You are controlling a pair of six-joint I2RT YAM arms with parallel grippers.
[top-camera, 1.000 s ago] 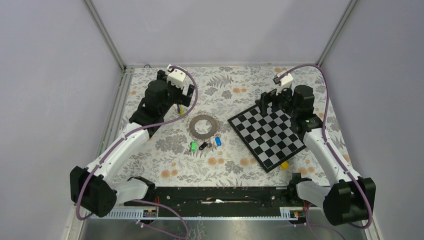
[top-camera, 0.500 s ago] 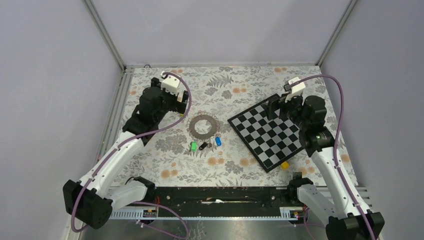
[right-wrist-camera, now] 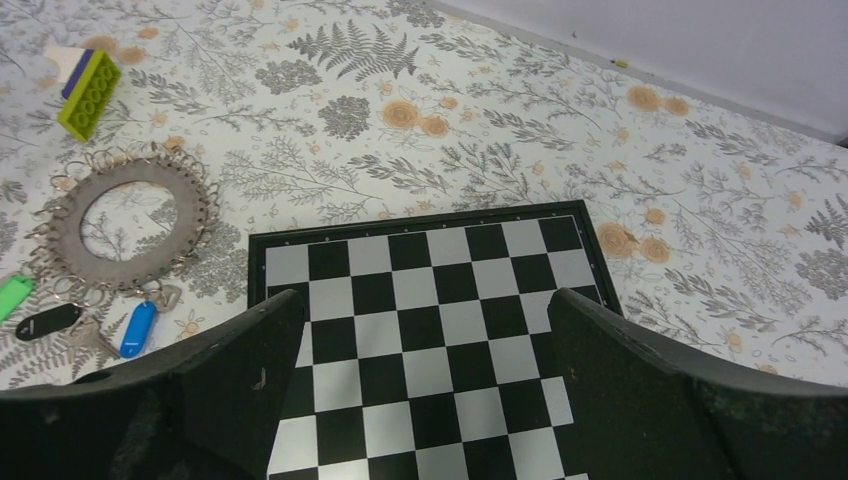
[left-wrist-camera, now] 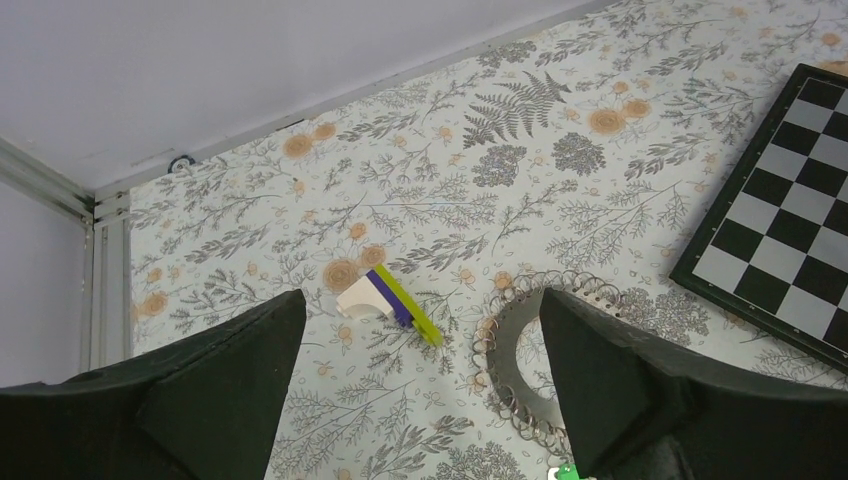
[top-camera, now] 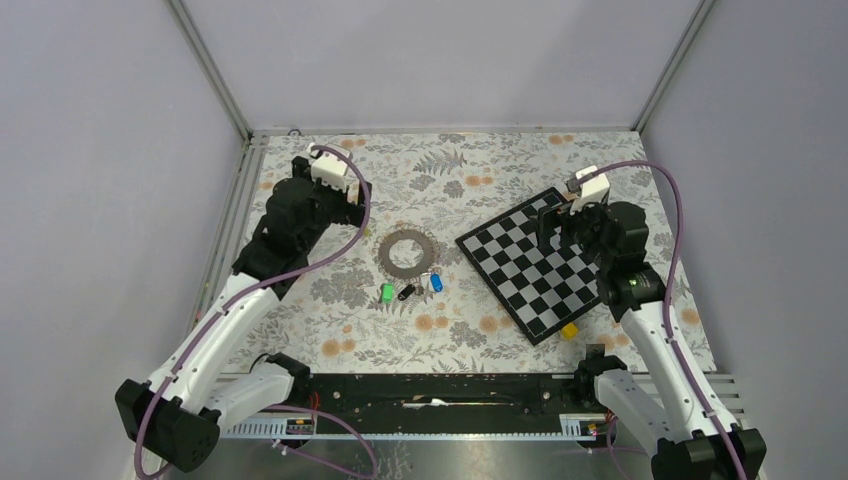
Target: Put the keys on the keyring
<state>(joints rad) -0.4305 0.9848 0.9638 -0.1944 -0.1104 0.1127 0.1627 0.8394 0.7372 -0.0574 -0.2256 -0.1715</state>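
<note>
Keys loose on desk, just near of coiled keyring; left tool and right tool empty, jaws apart; right above checkerboard

Left wrist view: the green key was cropped at six o'clock, the keyring half hidden behind the left tool's finger, and the checkerboard ran off at three o'clock.

Wide-spread tool over checkerboard; 3 keys (left edge) beside keyring.
</note>
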